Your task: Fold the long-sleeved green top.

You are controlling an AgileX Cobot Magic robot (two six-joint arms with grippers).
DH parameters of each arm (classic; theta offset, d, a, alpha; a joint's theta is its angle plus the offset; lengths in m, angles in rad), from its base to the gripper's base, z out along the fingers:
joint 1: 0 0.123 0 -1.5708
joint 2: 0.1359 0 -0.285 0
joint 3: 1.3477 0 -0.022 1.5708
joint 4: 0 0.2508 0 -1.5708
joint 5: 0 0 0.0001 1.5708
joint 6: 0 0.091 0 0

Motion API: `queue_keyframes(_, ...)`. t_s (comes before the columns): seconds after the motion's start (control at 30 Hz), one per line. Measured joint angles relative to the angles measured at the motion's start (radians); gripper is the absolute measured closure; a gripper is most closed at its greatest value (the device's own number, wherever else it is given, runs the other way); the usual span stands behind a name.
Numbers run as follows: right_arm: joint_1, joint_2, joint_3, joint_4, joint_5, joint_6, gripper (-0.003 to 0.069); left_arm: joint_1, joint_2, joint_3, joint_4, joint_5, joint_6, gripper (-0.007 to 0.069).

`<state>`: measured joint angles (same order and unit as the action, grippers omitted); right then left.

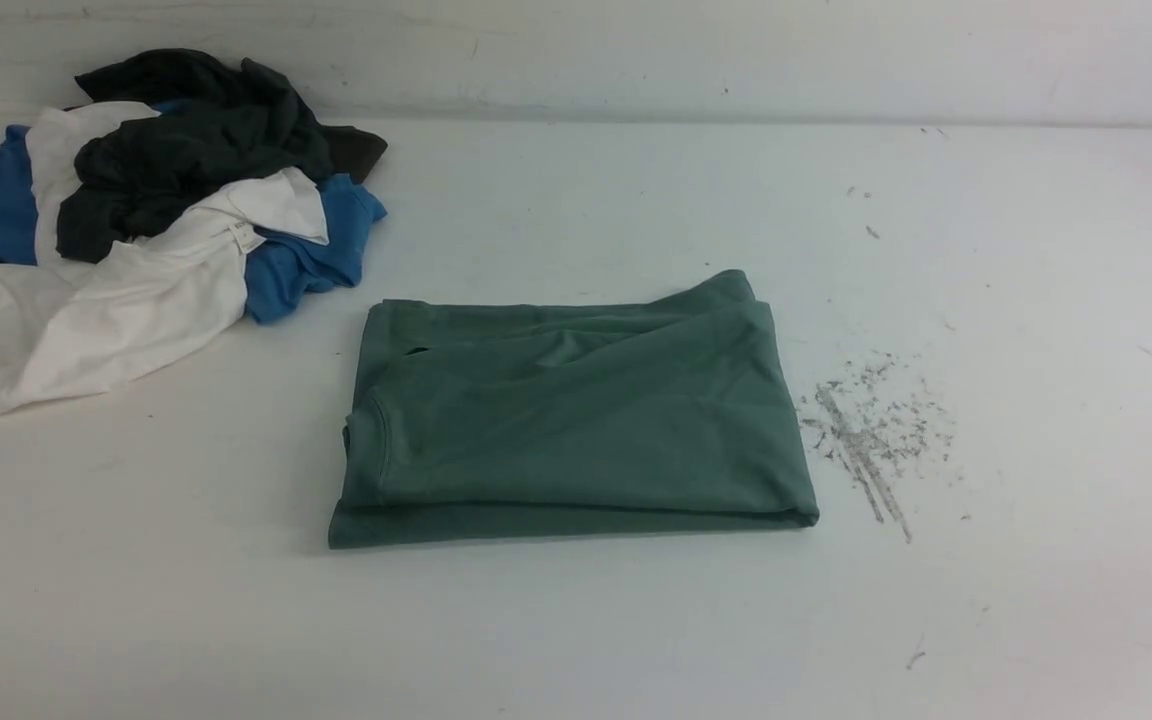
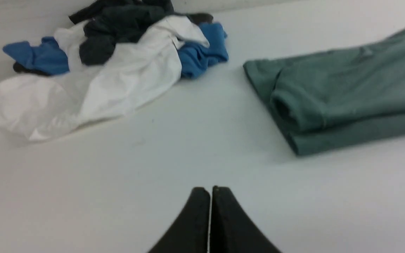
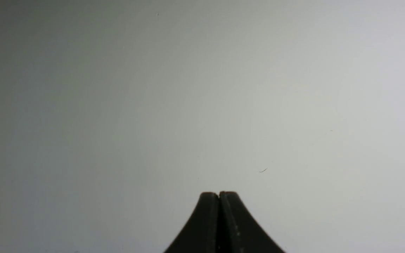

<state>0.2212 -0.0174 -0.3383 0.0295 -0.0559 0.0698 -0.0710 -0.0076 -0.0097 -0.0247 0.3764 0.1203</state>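
1. White and scuffed, the table (image 1: 576,640) is filling the front view from the near edge to the back wall (image 1: 636,50), with a patch of grey scratch marks (image 1: 871,440) showing to the right of the middle.
2. Lying folded into a thick rectangle at the centre of the table, the green long-sleeved top (image 1: 576,415) is resting in stacked layers, its neckline turned toward the left side and a loose fold peeking out at the far right corner.
3. Sitting crumpled in the far left corner, a pile of clothes (image 1: 136,220) is mixing a white garment (image 1: 86,310), a blue garment (image 1: 306,250) and a black garment (image 1: 186,140); the pile is lying close beside the green top.
4. Hovering over bare table at the near left, the left gripper (image 2: 211,191) is showing its two black fingers pressed together with nothing between them, the green top and the pile both lying beyond it.
5. Facing nothing but plain wall, the right gripper (image 3: 219,194) is likewise holding its black fingers together, empty, and is not appearing in the front view.
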Motion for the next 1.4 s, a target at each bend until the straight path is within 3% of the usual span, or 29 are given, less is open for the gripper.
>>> queue_keyframes(1.1, 0.0, 0.0, 0.0, -0.003, 0.014, -0.003, 0.0673, 0.002, -0.002, 0.03, -0.001, -0.006, 0.007, 0.0629)
queue_keyframes(1.27, -0.017, 0.0, 0.024, -0.062, 0.129, -0.03, 0.0673, 0.002, -0.002, 0.03, -0.001, -0.006, 0.007, 0.0629)
queue_keyframes(1.4, -0.112, 0.0, 0.129, -0.101, 0.26, -0.036, 0.0673, 0.002, -0.002, 0.03, -0.001, -0.006, 0.006, 0.0629)
